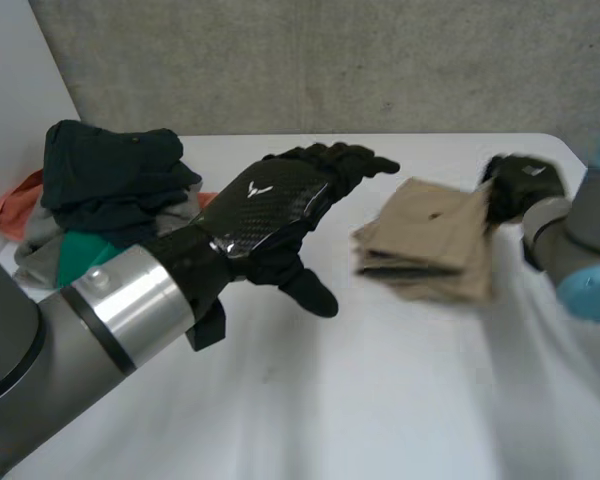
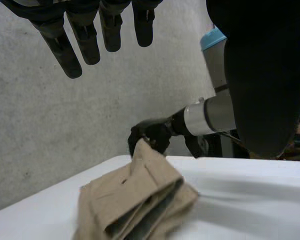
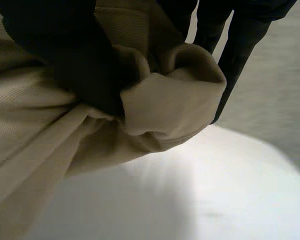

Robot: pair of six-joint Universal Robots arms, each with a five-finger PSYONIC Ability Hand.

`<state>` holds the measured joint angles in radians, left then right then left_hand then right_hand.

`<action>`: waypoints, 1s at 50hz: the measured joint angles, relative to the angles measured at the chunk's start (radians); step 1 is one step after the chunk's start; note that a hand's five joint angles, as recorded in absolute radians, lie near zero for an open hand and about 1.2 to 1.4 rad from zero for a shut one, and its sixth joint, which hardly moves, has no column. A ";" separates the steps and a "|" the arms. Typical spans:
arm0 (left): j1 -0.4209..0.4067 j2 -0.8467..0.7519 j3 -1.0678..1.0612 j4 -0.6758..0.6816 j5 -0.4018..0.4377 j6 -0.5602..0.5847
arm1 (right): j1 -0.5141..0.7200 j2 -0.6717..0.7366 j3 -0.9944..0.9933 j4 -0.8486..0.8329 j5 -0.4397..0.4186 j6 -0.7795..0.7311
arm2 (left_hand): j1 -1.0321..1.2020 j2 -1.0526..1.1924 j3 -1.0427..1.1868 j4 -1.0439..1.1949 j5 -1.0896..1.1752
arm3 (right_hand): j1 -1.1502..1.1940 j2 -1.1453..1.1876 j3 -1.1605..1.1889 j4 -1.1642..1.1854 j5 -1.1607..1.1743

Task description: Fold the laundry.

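The white table (image 1: pixel 380 400) carries everything. Over its middle, nearer the left edge, the left arm reaches in. The left hand (image 1: pixel 270 205) hangs above the surface with its fingers (image 2: pixel 85 35) stretched out almost straight and the thumb spread away to the side. It is released, grasps nothing and touches nothing.

At the far left corner lies a heap of laundry (image 1: pixel 110 190): dark green pieces on top, with teal, grey and orange cloth under them.

The tan garment (image 1: pixel 430 240) lies toward the table's far right corner, folded into a thick, layered packet. It is beyond the left hand's fingertips and apart from them. Most of it rests on the table, but the corner nearest the right edge is drawn up off the surface.

That raised corner is in the right hand (image 1: pixel 520 185). The right wrist view shows the hand clenched on the cloth. Its thumb (image 3: pixel 85 65) presses a bunched roll of tan fabric against the fingers (image 3: pixel 240 45), and the rest of the garment trails away under the palm.
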<state>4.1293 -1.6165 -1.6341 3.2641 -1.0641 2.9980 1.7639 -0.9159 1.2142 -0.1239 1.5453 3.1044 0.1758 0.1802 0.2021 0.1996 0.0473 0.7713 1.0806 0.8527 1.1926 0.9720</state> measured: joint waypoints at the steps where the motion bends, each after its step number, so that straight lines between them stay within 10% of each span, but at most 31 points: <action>1: -0.006 -0.007 0.014 -0.004 -0.007 0.000 | -0.026 0.029 -0.058 0.014 0.011 0.000 | 0.000 0.000 0.000 0.000 0.000 | 0.000 0.014 0.000 0.000 0.003; 22: -0.068 -0.096 0.112 -0.057 -0.067 0.004 | -0.321 0.571 -0.871 0.263 0.283 -0.005 | 0.000 0.000 0.000 0.000 0.000 | 0.000 0.025 0.000 0.001 0.027; 38: -0.073 -0.124 0.149 -0.080 -0.079 0.003 | -0.366 0.451 -0.718 0.358 0.309 0.133 | 0.000 0.000 0.000 0.000 0.000 | -0.001 0.006 -0.002 -0.010 0.018; 43: -0.084 -0.127 0.154 -0.082 -0.084 0.003 | -0.369 0.393 -0.633 0.402 0.234 0.137 | 0.000 0.000 0.000 0.000 0.000 | -0.536 -0.783 -0.611 -0.838 -0.786; 50: -0.091 -0.118 0.152 -0.090 -0.088 0.005 | -0.420 0.239 -0.486 0.400 0.192 0.083 | 0.000 0.000 0.000 0.000 0.000 | -0.555 -0.874 -0.651 -0.989 -0.922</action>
<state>4.0387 -1.7345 -1.4823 3.1746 -1.1524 3.0025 1.3442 -0.6771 0.7285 0.2759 1.7368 3.1876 0.1758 0.1802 0.2021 0.1996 0.0473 0.2159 0.2065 0.2020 0.2032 0.0503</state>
